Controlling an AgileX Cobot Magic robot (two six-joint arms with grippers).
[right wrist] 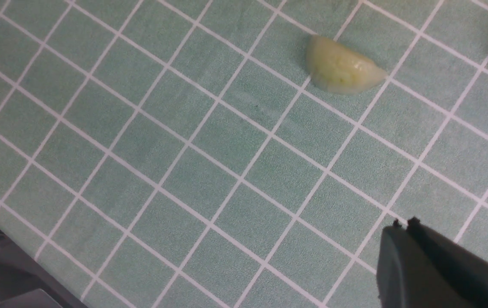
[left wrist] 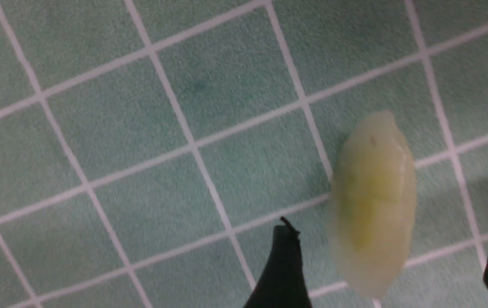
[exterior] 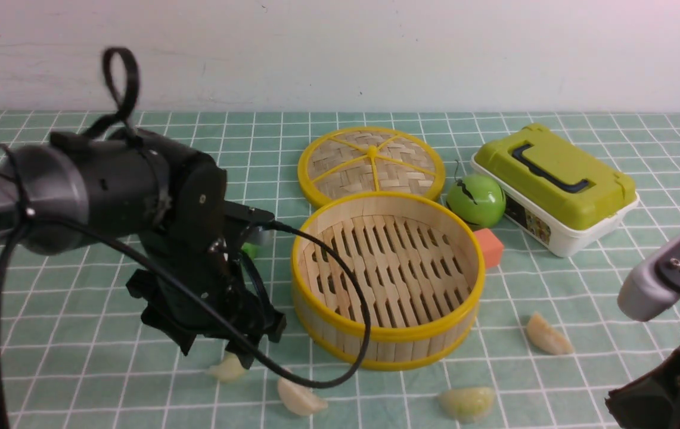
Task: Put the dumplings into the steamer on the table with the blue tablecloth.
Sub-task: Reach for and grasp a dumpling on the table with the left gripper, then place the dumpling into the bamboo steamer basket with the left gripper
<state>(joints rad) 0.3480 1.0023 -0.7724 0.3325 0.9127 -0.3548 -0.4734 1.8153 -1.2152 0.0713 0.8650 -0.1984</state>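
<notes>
Step in hand: first pick, nothing loaded yet. Steamer (exterior: 387, 280) sat mid-frame, slats bare. All four dumplings lay on table (exterior: 77, 369) along bottom of frame: leftmost dumpling (exterior: 226, 370) under left gripper (left wrist: 395, 229), other dumplings (exterior: 301, 398) (exterior: 468, 403) (exterior: 547, 335) to its right. Left gripper was open, fingers (left wrist: 284, 273) straddling leftmost dumpling; contact unclear. Right gripper (right wrist: 404, 224) at lower right, jaws together, empty. Next move probably: close gently, since glossy curved shell may slip, lift above yellow rim, release over slats.
</notes>
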